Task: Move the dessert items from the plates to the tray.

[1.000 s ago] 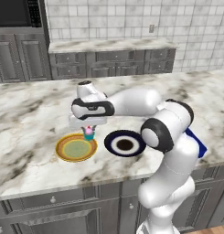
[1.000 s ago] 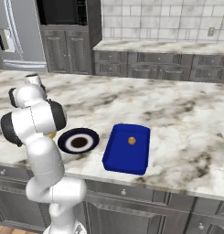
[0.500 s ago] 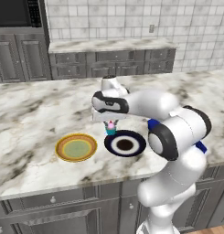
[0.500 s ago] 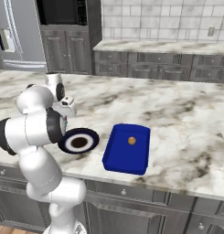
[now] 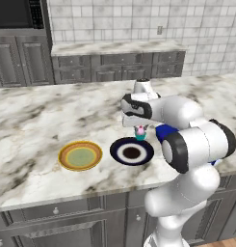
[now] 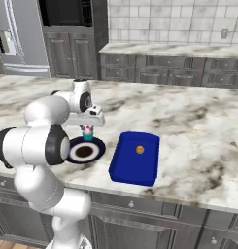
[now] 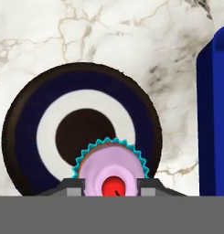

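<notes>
My gripper (image 5: 140,129) (image 6: 87,129) (image 7: 111,183) is shut on the pink-frosted cupcake (image 5: 140,131) (image 6: 87,132) (image 7: 111,167) with the teal wrapper and carries it above the dark navy plate (image 5: 132,151) (image 6: 83,150) (image 7: 81,130). That plate is bare. The yellow-orange plate (image 5: 81,155), also bare, lies to its left. The blue tray (image 6: 135,157) (image 7: 214,119) (image 5: 163,131) lies just right of the navy plate. The tan-topped brown cupcake (image 6: 139,150) sits on the tray.
All of this rests on a marble counter (image 5: 32,120) (image 6: 198,121) whose front edge runs close to the plates and tray. Grey cabinets stand under a second counter at the back, with a tiled wall behind it. My own arm hides most of the tray in the left base view.
The gripper has carried the pink cupcake to the right, from above the yellow-orange plate to over the navy plate, nearer the tray. The plates, tray and brown cupcake stayed put.
</notes>
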Tool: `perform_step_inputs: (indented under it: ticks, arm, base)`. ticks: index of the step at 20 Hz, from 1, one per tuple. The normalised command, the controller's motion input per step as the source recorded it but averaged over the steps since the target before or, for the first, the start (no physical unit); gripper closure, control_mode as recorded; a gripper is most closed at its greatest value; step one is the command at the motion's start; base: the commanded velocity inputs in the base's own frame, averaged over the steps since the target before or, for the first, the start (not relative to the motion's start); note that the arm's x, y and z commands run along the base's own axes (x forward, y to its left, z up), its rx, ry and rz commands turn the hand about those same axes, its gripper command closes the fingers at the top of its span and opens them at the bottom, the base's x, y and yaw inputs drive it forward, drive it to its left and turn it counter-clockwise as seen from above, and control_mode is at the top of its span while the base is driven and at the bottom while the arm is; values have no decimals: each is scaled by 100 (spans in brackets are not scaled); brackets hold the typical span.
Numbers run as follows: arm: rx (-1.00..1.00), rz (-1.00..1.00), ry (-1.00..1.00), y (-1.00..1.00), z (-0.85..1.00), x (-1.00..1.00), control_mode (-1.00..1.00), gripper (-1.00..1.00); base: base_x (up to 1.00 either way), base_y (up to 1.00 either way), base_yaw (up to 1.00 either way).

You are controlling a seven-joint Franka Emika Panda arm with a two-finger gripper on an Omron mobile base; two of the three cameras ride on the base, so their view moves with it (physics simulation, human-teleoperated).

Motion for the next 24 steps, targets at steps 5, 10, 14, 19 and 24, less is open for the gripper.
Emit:
perform_step_inputs:
  ticks: [5, 10, 14, 19, 24]
  arm:
    - [0, 0, 0, -100, 0, 0, -100, 100]
    - [0, 0, 0, -100, 0, 0, -100, 100]
    - [0, 0, 0, -100, -3, 0, -100, 100]
    - [-3, 0, 0, -78, -33, 0, -100, 100]
    - [-2, 0, 0, -37, -55, 0, -100, 100]
  base:
    - [0, 0, 0]
    - [0, 0, 0]
    - [0, 0, 0]
    - [0, 0, 0]
    - [0, 0, 0]
